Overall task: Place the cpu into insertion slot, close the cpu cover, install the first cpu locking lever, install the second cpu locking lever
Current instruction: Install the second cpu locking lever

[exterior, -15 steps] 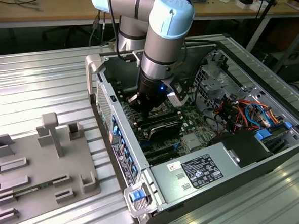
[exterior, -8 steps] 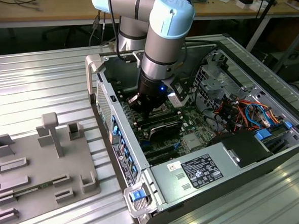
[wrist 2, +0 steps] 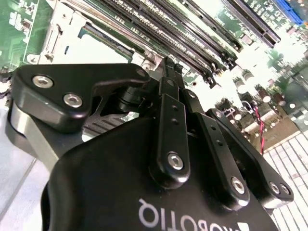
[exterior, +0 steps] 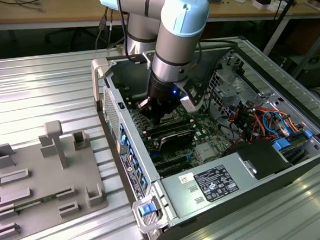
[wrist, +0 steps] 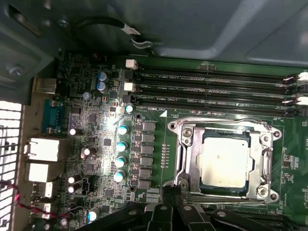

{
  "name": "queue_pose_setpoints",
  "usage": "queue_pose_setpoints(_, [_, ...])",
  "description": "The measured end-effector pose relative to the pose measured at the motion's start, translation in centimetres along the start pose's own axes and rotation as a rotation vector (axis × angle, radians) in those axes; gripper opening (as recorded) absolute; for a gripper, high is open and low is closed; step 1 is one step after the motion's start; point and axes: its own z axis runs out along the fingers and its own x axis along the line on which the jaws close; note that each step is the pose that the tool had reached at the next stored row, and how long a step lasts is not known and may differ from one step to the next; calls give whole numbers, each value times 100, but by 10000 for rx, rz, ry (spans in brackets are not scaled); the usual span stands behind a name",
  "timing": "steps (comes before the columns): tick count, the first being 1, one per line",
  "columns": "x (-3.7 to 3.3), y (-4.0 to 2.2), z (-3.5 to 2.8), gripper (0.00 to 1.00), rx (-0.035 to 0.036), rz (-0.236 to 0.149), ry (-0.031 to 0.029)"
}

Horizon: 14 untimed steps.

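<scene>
In the first wrist view the cpu (wrist: 224, 164) lies flat in the insertion slot (wrist: 207, 184), its silver-grey top facing up. The cpu cover (wrist: 222, 128) is down around it, the chip showing through the frame's square window. The end effector (wrist: 172, 195) hangs just beside the socket, off the frame's 7 o'clock corner, its black fingers (wrist: 172, 191) drawn narrow to a tip with nothing seen between them. 4 long memory slots (wrist: 211, 89) run past the socket's 12 o'clock side. In the second wrist view the fingertips (wrist 2: 169, 67) point at the bright metal near those slots. In the exterior view the arm (exterior: 172, 48) reaches down into an open computer case (exterior: 218, 187) lying on the ribbed metal worktop (exterior: 38, 89), with a grey fixture plate (exterior: 41, 179) well apart at the case's 9 o'clock.
</scene>
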Motion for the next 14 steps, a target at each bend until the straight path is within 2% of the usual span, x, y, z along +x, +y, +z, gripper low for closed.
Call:
queue_pose_setpoints(5, [0, 4, -115, 11, 1, 0, 0])
queue_pose_setpoints(14, [0, 5, -130, 11, 0, 0, 0])
